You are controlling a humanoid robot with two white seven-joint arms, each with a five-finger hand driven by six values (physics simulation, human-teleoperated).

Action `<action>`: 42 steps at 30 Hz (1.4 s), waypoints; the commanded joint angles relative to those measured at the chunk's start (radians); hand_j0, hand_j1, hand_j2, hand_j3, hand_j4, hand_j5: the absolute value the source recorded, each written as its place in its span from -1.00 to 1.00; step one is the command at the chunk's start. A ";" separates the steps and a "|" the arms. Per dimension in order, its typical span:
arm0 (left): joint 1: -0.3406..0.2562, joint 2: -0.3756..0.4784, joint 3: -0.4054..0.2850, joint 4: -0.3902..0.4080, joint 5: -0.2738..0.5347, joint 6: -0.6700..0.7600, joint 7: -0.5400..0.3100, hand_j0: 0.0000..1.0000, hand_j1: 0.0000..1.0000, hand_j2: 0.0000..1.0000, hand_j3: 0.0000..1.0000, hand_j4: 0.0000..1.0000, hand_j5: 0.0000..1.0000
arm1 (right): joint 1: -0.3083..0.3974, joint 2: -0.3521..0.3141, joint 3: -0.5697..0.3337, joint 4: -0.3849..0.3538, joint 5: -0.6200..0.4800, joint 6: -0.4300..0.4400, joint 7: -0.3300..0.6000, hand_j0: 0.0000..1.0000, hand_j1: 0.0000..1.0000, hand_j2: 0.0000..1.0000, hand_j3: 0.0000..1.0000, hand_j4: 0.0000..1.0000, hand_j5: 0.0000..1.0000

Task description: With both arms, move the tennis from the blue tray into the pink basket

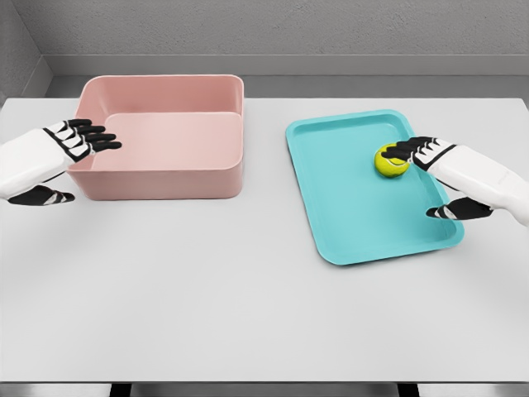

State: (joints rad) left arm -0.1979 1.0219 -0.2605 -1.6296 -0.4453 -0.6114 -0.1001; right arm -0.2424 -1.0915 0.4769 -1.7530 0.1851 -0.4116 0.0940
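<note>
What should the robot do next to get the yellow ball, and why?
Probably lower the right hand to the ball. Its fingertips only hover over the ball on the tray, and the thumb hangs apart lower down, so nothing grips yet. The left hand waits open by the basket.

Pink, turquoise and yellow-green on my pale grey table

I see a plain pink basket (165,136), a turquoise tray (355,198) and a yellow-green ball (390,163) with a faint lighter seam. Both my hands, left (70,149) and right (442,169), are white with black fingers banded in white. The table (248,314) is light grey, the wall (289,25) behind mottled grey.
</note>
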 commanded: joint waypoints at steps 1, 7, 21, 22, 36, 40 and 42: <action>-0.002 0.000 0.000 -0.001 0.005 0.001 0.000 1.00 1.00 1.00 1.00 1.00 1.00 | 0.000 -0.002 0.000 0.000 -0.006 0.000 0.000 1.00 1.00 1.00 1.00 1.00 1.00; -0.005 -0.013 -0.008 -0.001 0.003 0.001 0.000 1.00 1.00 1.00 1.00 1.00 1.00 | -0.066 0.022 0.023 0.023 -0.006 0.332 0.041 1.00 1.00 1.00 1.00 1.00 1.00; -0.009 -0.022 -0.014 0.001 -0.013 0.001 0.000 1.00 1.00 1.00 1.00 1.00 1.00 | -0.529 0.252 0.419 0.216 -0.006 0.636 0.420 1.00 1.00 1.00 1.00 1.00 1.00; -0.009 -0.022 -0.014 0.001 -0.015 0.001 0.000 1.00 1.00 1.00 1.00 1.00 1.00 | -0.555 0.275 0.439 0.250 -0.006 0.640 0.434 1.00 1.00 1.00 1.00 1.00 1.00; -0.017 -0.037 -0.014 0.002 -0.041 0.001 0.000 1.00 1.00 1.00 1.00 1.00 1.00 | -0.649 0.352 0.517 0.399 -0.006 0.698 0.435 1.00 1.00 1.00 1.00 1.00 1.00; -0.017 -0.037 -0.014 0.004 -0.043 0.001 0.000 1.00 1.00 1.00 1.00 1.00 1.00 | -0.649 0.351 0.523 0.399 -0.006 0.712 0.435 1.00 1.00 1.00 1.00 1.00 1.00; -0.018 -0.037 -0.014 0.005 -0.044 0.001 0.000 1.00 1.00 1.00 1.00 1.00 1.00 | -0.649 0.351 0.526 0.399 -0.006 0.714 0.435 1.00 1.00 1.00 1.00 1.00 1.00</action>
State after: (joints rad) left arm -0.2163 0.9839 -0.2748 -1.6248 -0.4942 -0.6114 -0.1003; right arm -0.8912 -0.7411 0.9985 -1.3557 0.1780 0.2997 0.5295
